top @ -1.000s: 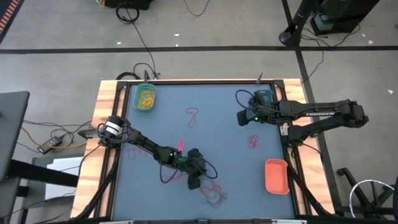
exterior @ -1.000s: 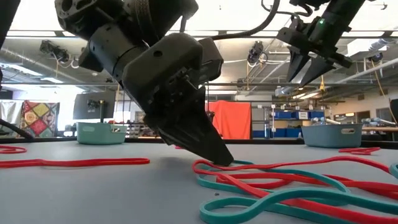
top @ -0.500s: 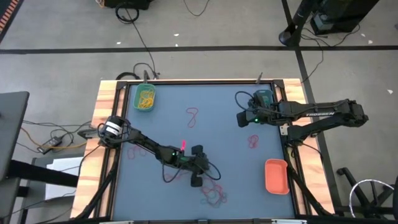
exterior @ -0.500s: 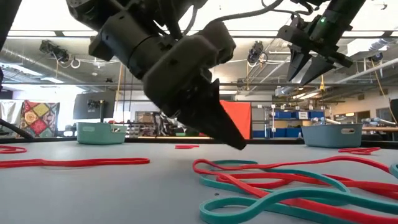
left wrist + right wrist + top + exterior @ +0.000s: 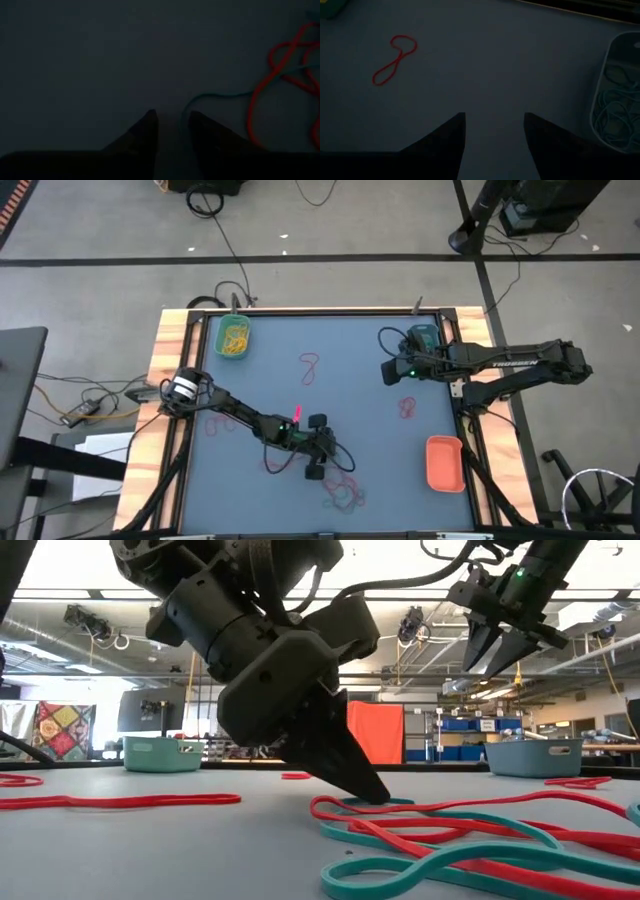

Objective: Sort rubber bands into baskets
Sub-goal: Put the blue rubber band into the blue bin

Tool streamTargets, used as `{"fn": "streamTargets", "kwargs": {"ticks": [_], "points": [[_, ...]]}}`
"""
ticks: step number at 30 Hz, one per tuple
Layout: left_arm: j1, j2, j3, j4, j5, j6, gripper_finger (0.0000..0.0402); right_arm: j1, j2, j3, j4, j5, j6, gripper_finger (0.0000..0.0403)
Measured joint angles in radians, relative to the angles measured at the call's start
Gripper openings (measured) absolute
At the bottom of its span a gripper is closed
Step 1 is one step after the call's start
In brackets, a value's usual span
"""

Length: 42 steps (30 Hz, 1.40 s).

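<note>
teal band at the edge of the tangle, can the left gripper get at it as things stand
Probably yes. The left gripper is down at the table with its fingers parted, right beside the teal band at the tangle's edge; nothing lies between them.

My left gripper (image 5: 316, 471) sits just beside the tangled rubber bands (image 5: 343, 495) at the table's (image 5: 350, 395) near edge. My right gripper (image 5: 386, 368) hangs far right, near a basket (image 5: 423, 337).

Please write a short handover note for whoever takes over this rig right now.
Left gripper: open, tips down at the red and teal rubber band tangle near the table's front; nothing held.
Right gripper: open, empty, waiting above the table beside the teal basket.
Done: yellow bands in the green basket, teal bands in the teal basket.
Left: the tangle and loose red bands; orange basket looks empty.
</note>
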Motion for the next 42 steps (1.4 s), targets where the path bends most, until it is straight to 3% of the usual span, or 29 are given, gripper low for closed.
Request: {"fn": "streamTargets", "kwargs": {"ticks": [4, 9, 16, 20, 23, 26, 32, 42], "points": [[-0.002, 0.017, 0.002, -0.011, -0.003, -0.027, 0.0107, 0.000, 0.000, 0.000, -0.002, 0.000, 0.000, 0.0213], [-0.004, 0.011, 0.007, -0.032, -0.012, -0.049, 0.0015, 0.004, 0.000, 0.000, -0.001, -0.001, 0.005, 0.0213], [0.021, -0.013, 0.102, -0.195, -0.003, -0.100, 0.0003, 0.053, 0.007, 0.000, 0.009, -0.013, -0.006, 0.0213], [0.041, -0.058, 0.174, -0.339, -0.034, -0.033, 0.0002, 0.106, 0.026, 0.000, 0.041, -0.136, -0.128, 0.0213], [0.055, -0.111, 0.229, -0.429, -0.056, 0.004, 0.0002, 0.167, 0.041, 0.000, 0.086, -0.299, -0.245, 0.0213], [0.069, -0.153, 0.253, -0.452, -0.055, 0.032, 0.0001, 0.242, 0.059, 0.000, 0.156, -0.389, -0.335, 0.0213], [0.094, -0.256, 0.301, -0.434, -0.056, 0.054, 0.0001, 0.334, 0.119, 0.000, 0.418, -0.353, -0.395, 0.0213], [0.117, -0.316, 0.395, -0.471, -0.063, 0.112, 0.0000, 0.343, 0.258, 0.000, 0.743, -0.200, -0.394, 0.0202]]}}
